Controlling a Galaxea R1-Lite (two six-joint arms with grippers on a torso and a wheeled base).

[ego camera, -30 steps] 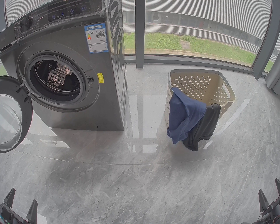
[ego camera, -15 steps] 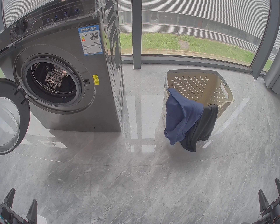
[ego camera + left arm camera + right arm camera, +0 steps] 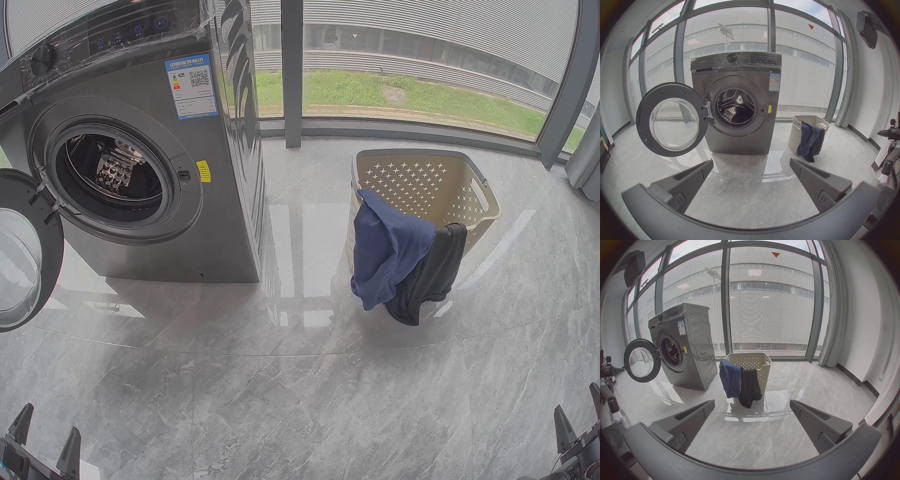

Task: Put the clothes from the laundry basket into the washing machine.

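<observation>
The washer stands on the grey marble floor, on the robot's left, with its back towards the window. Its round door is swung wide open to the left on its hinge, so the drum is exposed; the inside looks dark, and I cannot tell whether any cloth lies in it. A blue-and-white label sits on the front panel above the opening.

The basket, beige with star-shaped holes, stands upright on the floor to the right of the washer, well apart from it and near the window. Two clothes hang over its near rim and down its outer wall. The blue garment is on the side towards the washer, and the black garment is just beside it, partly tucked under the blue one's edge. Both lower ends reach close to the floor. A curtain hangs at the far right.

The left gripper is released, its fingers spread wide and holding nothing; it hangs low over the floor, facing the washer, well short of it. The right gripper is likewise released and empty, low over the floor, facing the basket and well apart from the clothes.
</observation>
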